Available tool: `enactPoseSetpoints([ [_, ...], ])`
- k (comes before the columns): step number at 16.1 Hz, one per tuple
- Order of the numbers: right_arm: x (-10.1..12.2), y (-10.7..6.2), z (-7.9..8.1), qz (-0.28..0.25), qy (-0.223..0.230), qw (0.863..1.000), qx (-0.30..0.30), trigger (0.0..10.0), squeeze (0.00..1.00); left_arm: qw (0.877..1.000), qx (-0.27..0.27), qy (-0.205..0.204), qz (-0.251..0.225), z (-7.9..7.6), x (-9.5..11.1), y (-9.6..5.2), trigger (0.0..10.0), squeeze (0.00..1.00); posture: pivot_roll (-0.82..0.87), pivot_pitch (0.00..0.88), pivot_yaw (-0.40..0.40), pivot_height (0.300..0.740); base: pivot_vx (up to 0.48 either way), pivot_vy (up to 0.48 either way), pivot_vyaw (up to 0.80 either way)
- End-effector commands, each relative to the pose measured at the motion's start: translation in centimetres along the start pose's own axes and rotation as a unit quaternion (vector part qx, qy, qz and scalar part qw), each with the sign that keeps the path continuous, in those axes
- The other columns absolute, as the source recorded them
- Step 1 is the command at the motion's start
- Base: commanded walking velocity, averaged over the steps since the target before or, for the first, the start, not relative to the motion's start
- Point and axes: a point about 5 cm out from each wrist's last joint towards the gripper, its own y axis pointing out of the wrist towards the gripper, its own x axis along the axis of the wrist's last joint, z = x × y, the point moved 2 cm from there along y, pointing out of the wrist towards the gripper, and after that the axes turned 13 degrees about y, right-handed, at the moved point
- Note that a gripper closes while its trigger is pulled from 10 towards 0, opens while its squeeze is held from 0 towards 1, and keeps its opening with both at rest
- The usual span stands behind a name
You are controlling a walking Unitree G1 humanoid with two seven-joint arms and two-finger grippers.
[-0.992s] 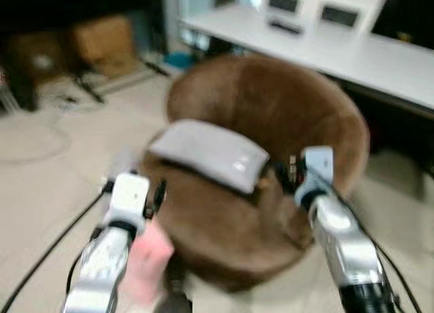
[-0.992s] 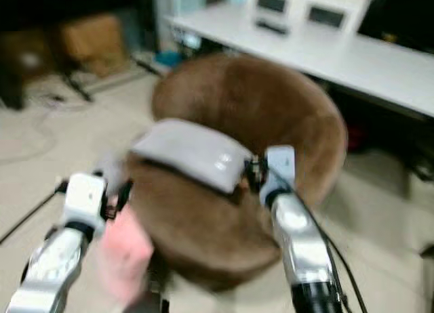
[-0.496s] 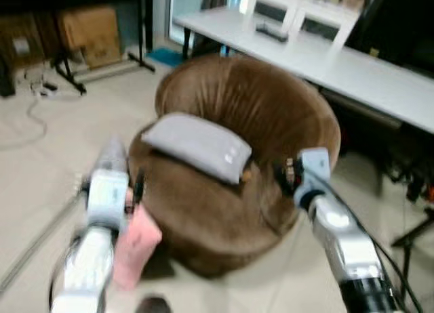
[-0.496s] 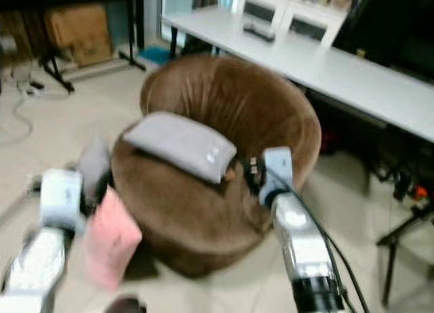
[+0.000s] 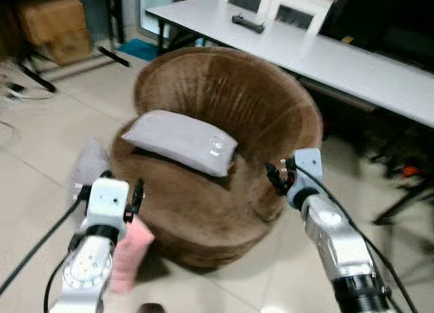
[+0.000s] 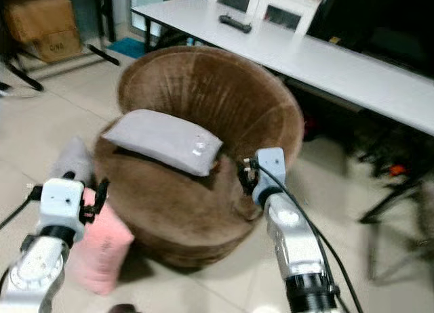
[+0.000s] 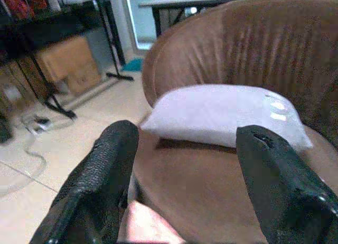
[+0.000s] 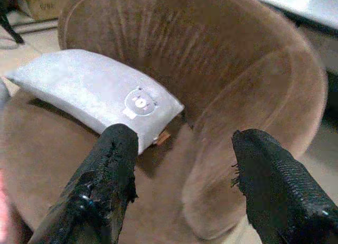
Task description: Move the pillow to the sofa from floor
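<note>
A grey pillow [image 5: 180, 141] lies flat across the seat of the round brown sofa chair [image 5: 224, 143], one end near the rim, where a pillow delivered to the seat would sit. Two more pillows are on the tiled floor [image 5: 41, 150] against the chair's base on the robot's left: a pink pillow [image 6: 100, 248], leaning upright, and a second grey pillow [image 6: 71, 160] just behind it. That makes three pillows, one on the seat and two on the floor.

The left end effector [image 7: 182, 186] is spread wide and holds nothing, raised just above the pink pillow. The right end effector [image 8: 182, 188] is likewise wide and empty, hovering over the seat's front rim beside the seated pillow. A long white desk [image 5: 352, 62] stands behind the chair.
</note>
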Motion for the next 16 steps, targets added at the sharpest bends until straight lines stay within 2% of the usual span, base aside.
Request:
enactPoseSetpoints([
  [1,0.3,-0.3,-0.8,-0.011,0.006,1.0,-0.019,10.0,0.0,1.0,-0.016,-0.006,-0.004,-0.3,0.1,0.3,10.0,0.0,0.2,0.0,-0.082,0.74,0.0,0.0,0.0],
  [2,0.0,-0.8,-1.0,-0.014,0.012,0.999,-0.034,10.0,0.0,1.0,-0.023,-0.008,-0.01,0.0,0.3,0.8,10.0,0.0,0.18,0.0,-0.026,0.74,0.0,0.0,0.0],
  [4,-0.1,-1.2,-1.2,-0.017,0.015,0.999,-0.044,10.0,0.0,0.999,-0.034,-0.006,-0.014,0.0,0.5,1.2,10.0,0.0,0.17,0.0,0.009,0.74,0.0,0.264,0.0],
  [8,-0.3,-1.3,-1.7,-0.017,0.018,0.998,-0.056,10.0,0.0,0.999,-0.05,-0.002,-0.022,0.0,0.9,1.5,10.0,0.0,0.19,0.0,0.024,0.74,0.0,0.332,0.0],
  [16,-0.4,-1.1,-1.5,-0.014,0.017,0.998,-0.059,10.0,0.0,0.998,-0.052,-0.006,-0.019,-0.1,0.8,1.6,10.0,0.0,0.19,0.0,0.027,0.74,0.0,0.376,0.0],
])
